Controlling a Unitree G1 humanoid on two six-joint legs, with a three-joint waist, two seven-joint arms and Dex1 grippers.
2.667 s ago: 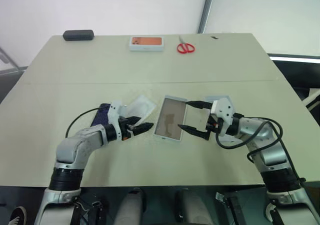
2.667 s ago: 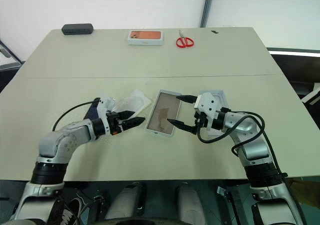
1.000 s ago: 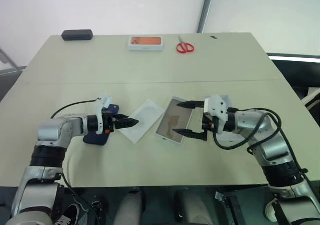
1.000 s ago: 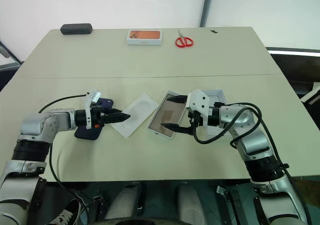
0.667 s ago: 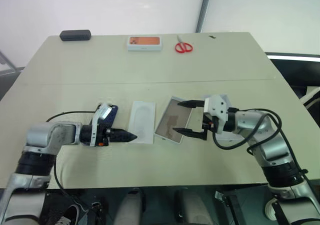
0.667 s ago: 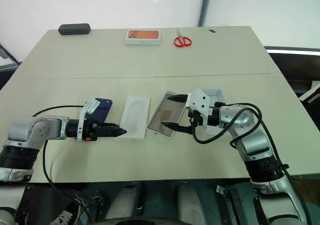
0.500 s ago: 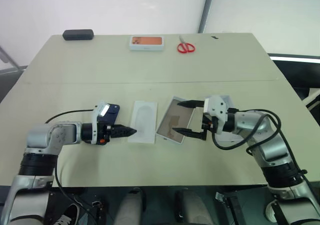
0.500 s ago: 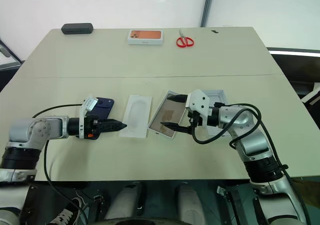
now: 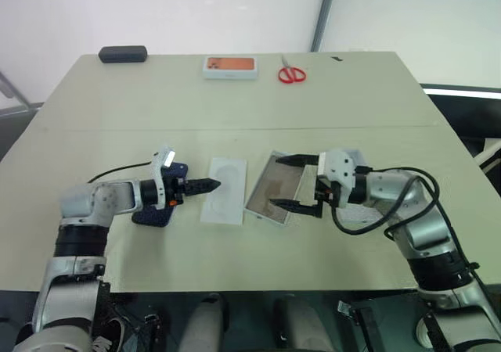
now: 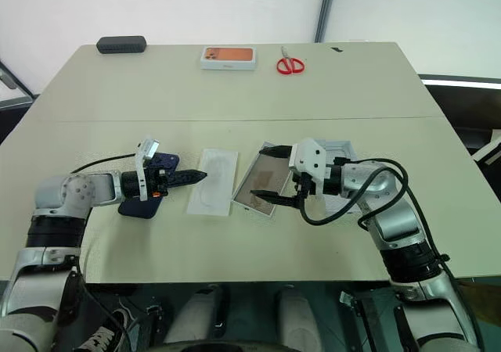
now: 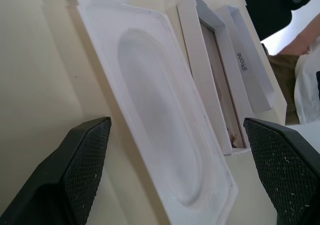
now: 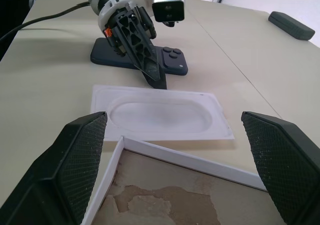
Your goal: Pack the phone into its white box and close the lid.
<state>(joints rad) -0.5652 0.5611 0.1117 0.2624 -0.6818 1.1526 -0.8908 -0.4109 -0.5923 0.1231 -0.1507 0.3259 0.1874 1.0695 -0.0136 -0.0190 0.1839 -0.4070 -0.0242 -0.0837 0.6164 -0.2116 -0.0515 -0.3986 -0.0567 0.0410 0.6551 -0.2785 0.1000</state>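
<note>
Counting 1 phone [image 10: 149, 186], 1 box [image 10: 254, 184], 1 lid [image 10: 341, 148]

I see the beige counter [image 9: 235, 94] carrying, along its far edge, a black oblong case [image 9: 122, 54], an orange-topped box [image 9: 229, 66] and red scissors [image 9: 291, 73]. Nearer me lie the phone [image 9: 159, 203], a flat white card [image 9: 225, 201], the white box [image 9: 274, 197] and the lid [image 10: 341, 176].

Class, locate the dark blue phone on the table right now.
In the left eye view the phone lies flat on the table's left side, under the left gripper, left of the flat white card.
</note>
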